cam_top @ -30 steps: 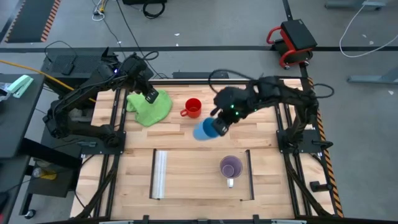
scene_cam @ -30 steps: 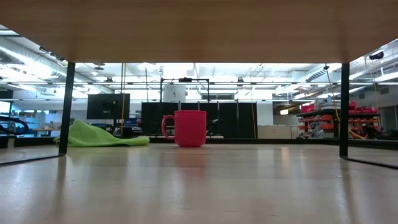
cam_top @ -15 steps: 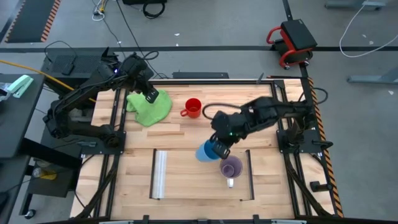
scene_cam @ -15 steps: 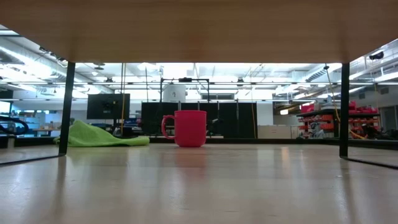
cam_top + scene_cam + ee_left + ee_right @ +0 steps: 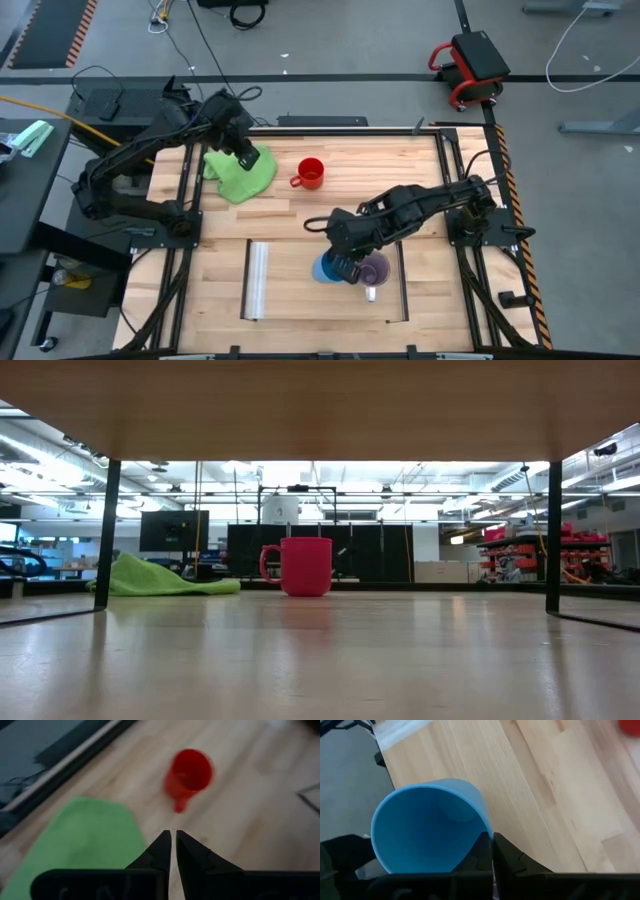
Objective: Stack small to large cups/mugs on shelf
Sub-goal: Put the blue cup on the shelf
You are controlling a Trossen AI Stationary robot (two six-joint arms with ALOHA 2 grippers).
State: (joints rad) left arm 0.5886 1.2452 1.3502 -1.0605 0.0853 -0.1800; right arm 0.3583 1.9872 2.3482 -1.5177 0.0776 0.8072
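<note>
The light-blue cup (image 5: 326,268) is over the light wooden shelf (image 5: 300,290), just left of the purple mug (image 5: 374,270), which stands on the shelf near its dark bar. My right gripper (image 5: 344,266) is shut on the cup. The red mug (image 5: 310,174) stands on its base on the tabletop at the far middle; it also shows in the low view (image 5: 305,566). My left gripper (image 5: 245,157) is shut and empty above the green cloth (image 5: 240,172), with the red mug ahead of it (image 5: 189,772). My right gripper pinches the cup's wall at its rim (image 5: 485,831), one finger inside the cup and one outside. The fingers slant down from the table's right. The cup is tilted, its open mouth toward the wrist; I cannot tell whether its base touches the shelf.
The shelf's clear plastic strip (image 5: 258,280) lies at its left end, with bare wood between it and the cup. In the low view the shelf's underside (image 5: 320,400) spans overhead on two dark legs (image 5: 108,530). The black table frame (image 5: 185,210) borders the wood.
My right gripper has carried the blue cup from beside the red mug toward the table's near edge and a little left, ending over the shelf next to the purple mug. The cup stays in the hold throughout.
</note>
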